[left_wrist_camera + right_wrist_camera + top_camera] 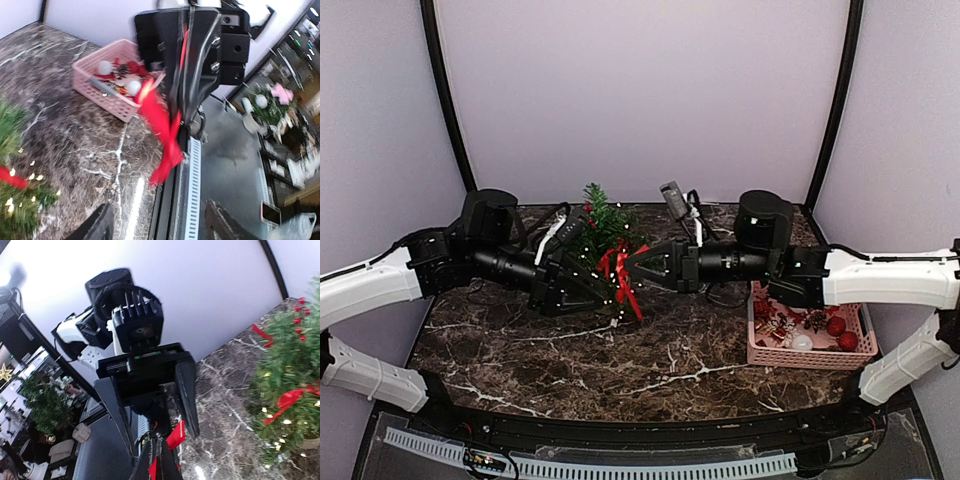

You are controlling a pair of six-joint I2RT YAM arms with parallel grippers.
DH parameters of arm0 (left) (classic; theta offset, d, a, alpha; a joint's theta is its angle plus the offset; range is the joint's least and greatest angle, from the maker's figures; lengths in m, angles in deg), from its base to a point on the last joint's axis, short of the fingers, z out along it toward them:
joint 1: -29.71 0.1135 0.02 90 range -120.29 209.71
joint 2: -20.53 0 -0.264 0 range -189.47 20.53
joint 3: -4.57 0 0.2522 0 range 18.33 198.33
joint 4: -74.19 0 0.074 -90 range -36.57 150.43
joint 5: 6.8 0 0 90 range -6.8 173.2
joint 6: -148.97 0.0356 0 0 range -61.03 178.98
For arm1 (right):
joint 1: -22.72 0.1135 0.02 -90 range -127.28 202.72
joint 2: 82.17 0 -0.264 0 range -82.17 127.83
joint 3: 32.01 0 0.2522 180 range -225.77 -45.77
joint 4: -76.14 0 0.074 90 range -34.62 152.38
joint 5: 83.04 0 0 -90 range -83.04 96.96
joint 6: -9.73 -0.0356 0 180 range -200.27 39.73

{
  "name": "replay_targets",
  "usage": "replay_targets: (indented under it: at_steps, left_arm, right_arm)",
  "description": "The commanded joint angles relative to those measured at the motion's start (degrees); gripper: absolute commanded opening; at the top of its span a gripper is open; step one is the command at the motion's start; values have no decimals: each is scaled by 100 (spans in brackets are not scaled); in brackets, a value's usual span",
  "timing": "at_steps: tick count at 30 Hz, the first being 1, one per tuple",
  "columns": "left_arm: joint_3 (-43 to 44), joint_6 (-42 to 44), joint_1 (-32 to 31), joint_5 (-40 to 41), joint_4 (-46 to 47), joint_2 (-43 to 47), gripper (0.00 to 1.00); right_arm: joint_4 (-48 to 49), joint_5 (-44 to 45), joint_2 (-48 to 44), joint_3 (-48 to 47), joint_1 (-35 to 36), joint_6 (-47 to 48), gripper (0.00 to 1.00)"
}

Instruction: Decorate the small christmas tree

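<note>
**Ana:** What sits nearest on your feed?

**Ben:** At the right edge of the tabletop (520, 360) I have the pink basket (810, 352). It holds red balls (841, 332), two white balls (802, 342) and a pine cone (815, 320).

**Ana:** And your arms?

**Ben:** Both reach in to the middle of the tabletop and meet nose to nose. My right gripper (628, 268) has its fingers pressed together on a red ribbon (625, 285). Through the left wrist camera I see the ribbon pinched between the black fingers, its loose tails hanging below them. My left gripper (603, 297) faces it with jaws apart and nothing pinched. The ribbon's end shows between its two fingers.

**Ana:** Do they touch the ribbon?

**Ben:** I can't tell.

**Ana:** Where is the small christmas tree?

**Ben:** The small christmas tree (605, 225) stands upright just behind the grippers, on the tabletop, a little left of the middle. It carries small lights (286, 422), red berries (298, 320) and a red strip (287, 400) across its branches. Whether the held ribbon touches the foliage, I can't say.
</note>
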Motion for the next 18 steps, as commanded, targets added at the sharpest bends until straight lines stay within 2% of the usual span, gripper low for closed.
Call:
replay_targets:
  at_steps: [1,8,13,18]
  left_arm:
    - [-232,-197,90,1095,158,530,66]
    - [-619,-810,878,1297,274,1051,66]
    - [-604,-1048,1446,1593,208,1166,68]
    - [-330,-1082,1729,1744,-45,914,73]
  right_arm:
    - [667,1101,-747,612,-323,-110,0]
    - [986,1717,-1098,1222,-832,-302,0]
    - [1190,1522,-725,910,-1068,-287,0]
    - [817,1363,-155,166,-1202,-246,0]
